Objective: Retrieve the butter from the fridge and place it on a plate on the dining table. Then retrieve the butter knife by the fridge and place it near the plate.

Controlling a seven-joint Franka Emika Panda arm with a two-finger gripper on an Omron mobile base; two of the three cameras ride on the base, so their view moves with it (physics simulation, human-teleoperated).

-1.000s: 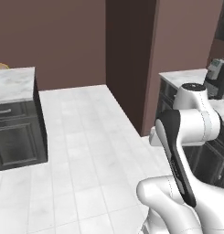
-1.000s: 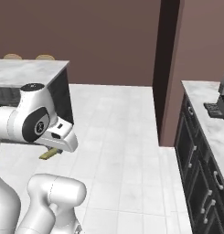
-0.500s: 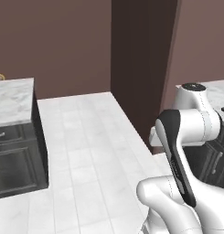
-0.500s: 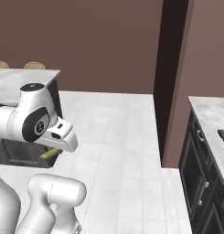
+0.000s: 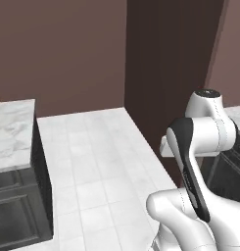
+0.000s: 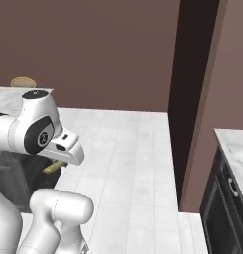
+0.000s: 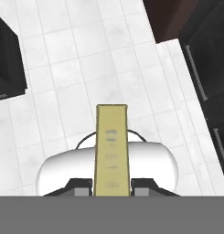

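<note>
**Spotter:** What changed over the last second?

**Me:** The whole picture has slid in both base views, so that's my base driving forward, not the things moving. The dark appliance on the surface to my right has gone out of frame. In the left base view the marble-topped surface point(image 5: 11, 130) has drifted toward the left edge, and the dark wall column point(image 5: 170, 68) now stands larger in the middle.

**Spotter:** And the butter?

**Me:** The butter point(image 7: 112, 148) is clamped in the gripper point(image 7: 112, 188), jaws narrow on its near end, the stick running out ahead of the hand above the tiled floor point(image 7: 109, 59). In the right base view a bit of its yellow point(image 6: 52, 167) peeks out under the wrist. The hold looks the same as a second ago.

**Spotter:** So where are we in the task?

**Me:** I'd judge the fridge part done and this the carry to the dining table. I can't pick out the plate from here. The knife step hasn't begun.
</note>
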